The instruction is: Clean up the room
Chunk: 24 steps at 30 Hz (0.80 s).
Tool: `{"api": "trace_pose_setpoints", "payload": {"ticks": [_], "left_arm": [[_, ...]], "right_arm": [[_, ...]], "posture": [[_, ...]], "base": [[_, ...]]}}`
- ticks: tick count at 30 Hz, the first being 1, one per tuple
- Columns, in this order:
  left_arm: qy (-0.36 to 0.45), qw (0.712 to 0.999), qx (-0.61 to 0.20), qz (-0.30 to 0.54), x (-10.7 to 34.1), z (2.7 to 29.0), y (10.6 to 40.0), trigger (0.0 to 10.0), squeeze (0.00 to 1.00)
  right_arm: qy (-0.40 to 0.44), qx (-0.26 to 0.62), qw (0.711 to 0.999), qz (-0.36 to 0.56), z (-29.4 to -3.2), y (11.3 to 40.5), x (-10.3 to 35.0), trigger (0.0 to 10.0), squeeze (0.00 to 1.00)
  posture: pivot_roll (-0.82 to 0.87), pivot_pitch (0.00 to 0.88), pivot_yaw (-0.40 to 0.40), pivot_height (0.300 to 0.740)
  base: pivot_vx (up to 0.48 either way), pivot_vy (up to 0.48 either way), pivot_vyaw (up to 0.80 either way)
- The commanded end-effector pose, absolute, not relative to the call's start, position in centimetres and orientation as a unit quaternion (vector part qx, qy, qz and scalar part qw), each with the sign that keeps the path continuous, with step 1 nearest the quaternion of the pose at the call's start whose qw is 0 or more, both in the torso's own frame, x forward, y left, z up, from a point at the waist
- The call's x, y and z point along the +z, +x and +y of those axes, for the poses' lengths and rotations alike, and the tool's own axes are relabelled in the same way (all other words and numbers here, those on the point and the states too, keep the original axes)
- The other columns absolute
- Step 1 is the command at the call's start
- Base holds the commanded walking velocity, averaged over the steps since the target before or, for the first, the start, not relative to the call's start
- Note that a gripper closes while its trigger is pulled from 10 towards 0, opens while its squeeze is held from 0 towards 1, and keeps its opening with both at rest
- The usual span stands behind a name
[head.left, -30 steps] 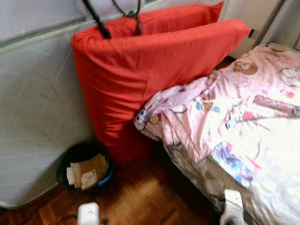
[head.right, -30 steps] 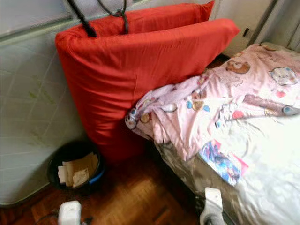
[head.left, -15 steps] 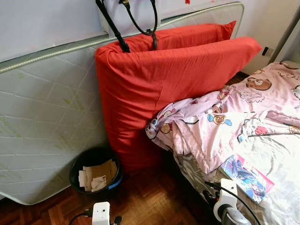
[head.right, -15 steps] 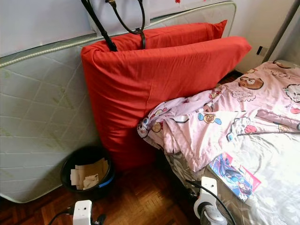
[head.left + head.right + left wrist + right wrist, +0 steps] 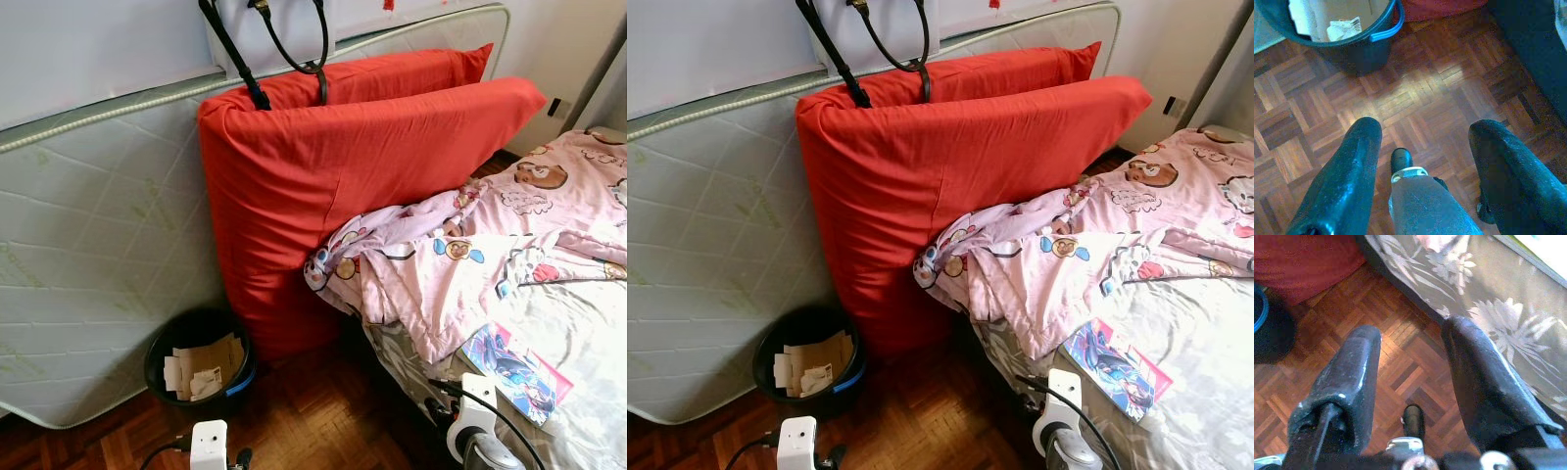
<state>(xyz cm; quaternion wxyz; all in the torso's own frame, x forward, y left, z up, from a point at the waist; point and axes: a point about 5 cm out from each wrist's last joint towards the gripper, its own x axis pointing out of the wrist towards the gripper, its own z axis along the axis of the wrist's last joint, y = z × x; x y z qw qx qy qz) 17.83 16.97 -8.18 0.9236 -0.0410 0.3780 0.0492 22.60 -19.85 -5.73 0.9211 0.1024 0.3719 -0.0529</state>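
Note:
A black bin (image 5: 201,357) with a blue handle stands on the parquet floor, holding pieces of cardboard and paper (image 5: 203,366). A crumpled pink cartoon blanket (image 5: 470,245) lies over the bed's near corner. A colourful comic book (image 5: 514,360) rests on the grey sheet below it. My left gripper (image 5: 1425,128) hangs open over bare floor, with the bin (image 5: 1352,44) just beyond its fingers. My right gripper (image 5: 1413,330) is open too, low above the floor beside the bed's floral sheet (image 5: 1488,298). Neither holds anything.
A thick red mattress (image 5: 333,176) leans against a white quilted mattress (image 5: 88,245) that stands along the wall. A bag with black straps (image 5: 284,39) hangs above them. The bed takes up the right side. Open parquet (image 5: 313,411) lies between bin and bed.
The camera tilted up and steadied after the oldest frames, so more of the wall mattress and the bag shows. Bin, blanket and book stay put.

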Motion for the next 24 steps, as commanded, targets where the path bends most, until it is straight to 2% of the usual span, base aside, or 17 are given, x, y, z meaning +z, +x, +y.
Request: {"api": "trace_pose_setpoints", "payload": {"ticks": [1, 8, 14, 24], "left_arm": [[-0.041, 0.918, 0.052, 0.392, -8.44, 17.08, 17.47, 10.0, 0.0], [-0.028, 0.915, 0.055, 0.398, -8.51, 17.15, 17.39, 10.0, 0.0], [-0.029, 0.914, 0.057, 0.4, -8.57, 17.11, 17.31, 10.0, 0.0], [-0.031, 0.913, 0.053, 0.403, -8.63, 17.14, 17.17, 10.0, 0.0]], "right_arm": [[0.107, -0.059, 0.918, 0.377, -19.87, 22.58, -5.78, 10.0, 0.0], [0.103, -0.058, 0.916, 0.383, -19.93, 22.52, -5.84, 10.0, 0.0], [0.1, -0.056, 0.915, 0.386, -19.98, 22.46, -5.88, 10.0, 0.0], [0.098, -0.052, 0.915, 0.388, -19.86, 22.34, -5.97, 10.0, 0.0]], "posture": [[-0.08, 0.0, 0.018, 0.74], [-0.08, 0.0, 0.014, 0.74], [-0.08, 0.0, 0.013, 0.74], [-0.09, 0.0, 0.022, 0.74]], "base": [[0.0, 0.0, -0.8], [0.0, 0.0, -0.8], [0.0, -0.361, -0.8], [0.0, 0.0, -0.8]]}}
